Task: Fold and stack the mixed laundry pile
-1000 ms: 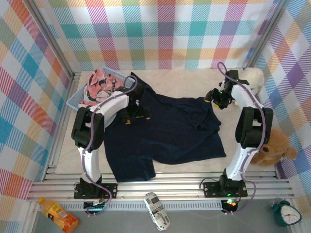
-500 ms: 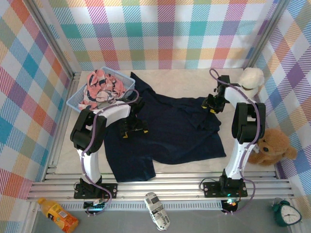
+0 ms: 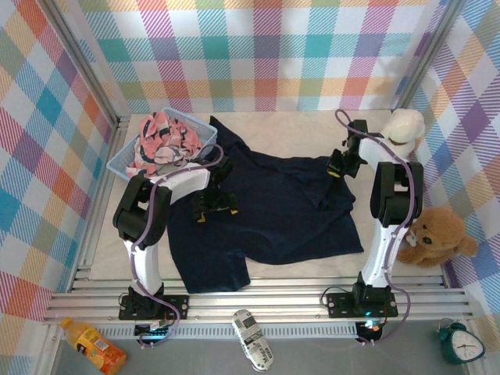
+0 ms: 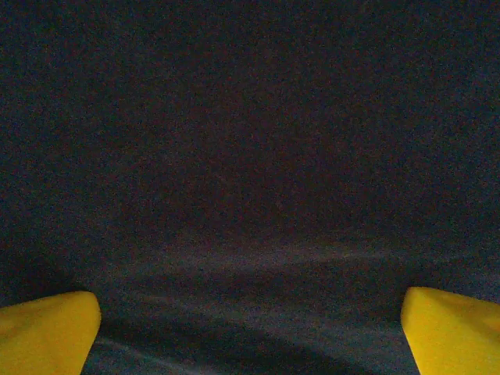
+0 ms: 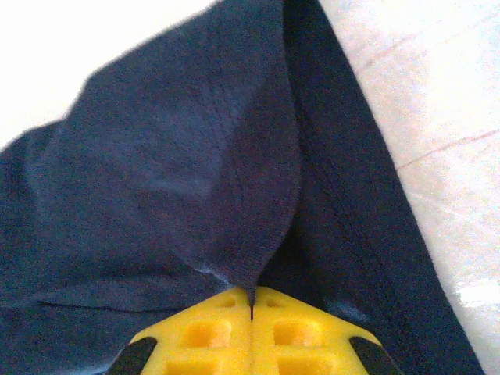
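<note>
The dark navy T-shirt (image 3: 266,211) of the mixed laundry pile lies spread over the middle of the table. Its pink printed garment (image 3: 160,141) sits bunched in the light blue basket (image 3: 117,162) at the back left. My right gripper (image 3: 337,166) is shut on a pinched fold of the shirt's far right edge; in the right wrist view the navy cloth (image 5: 195,172) runs into the seam between the yellow fingers (image 5: 211,336). My left gripper (image 3: 216,205) is open over the shirt's left part, its yellow fingertips (image 4: 47,332) wide apart above navy cloth (image 4: 250,180).
A white plush toy (image 3: 406,125) sits at the back right corner and a brown teddy bear (image 3: 437,238) lies by the right wall. The plaid walls close in the table on three sides. Bare table (image 3: 289,129) shows behind the shirt.
My right gripper has moved down onto the shirt's far right edge and shut on a fold of it. My left gripper has slid a little toward me over the shirt, staying open.
</note>
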